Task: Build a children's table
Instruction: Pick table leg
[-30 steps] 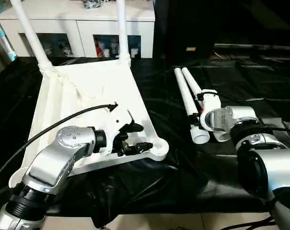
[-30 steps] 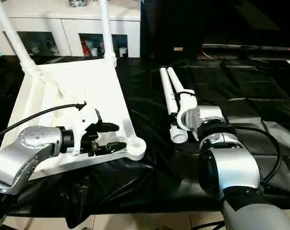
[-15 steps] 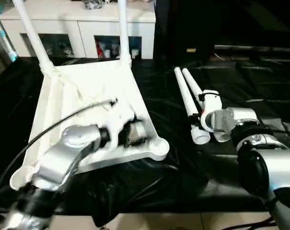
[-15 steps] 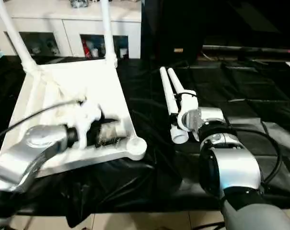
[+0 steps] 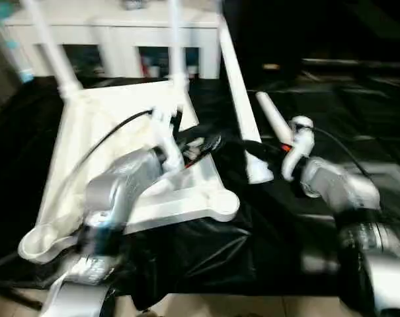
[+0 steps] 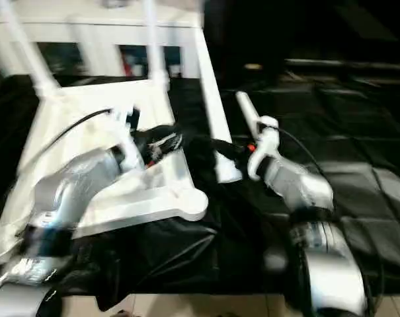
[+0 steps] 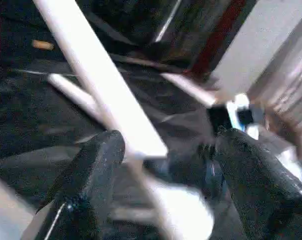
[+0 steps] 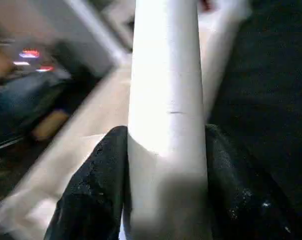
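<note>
Right gripper (image 8: 165,190) clasps tube leg (image 8: 166,100) (raised, tilted).

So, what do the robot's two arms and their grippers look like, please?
Both forearms are rounded silver metal shells, the left arm and the right arm, with darker joint rings. Each wrist has a white housing, and a thin black cable arcs over the left one. The fingers are glossy black with rounded tips.

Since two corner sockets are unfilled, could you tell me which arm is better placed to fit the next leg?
Probably the right: the right gripper is shut on a raised leg, while the left gripper is open over the tabletop.
</note>
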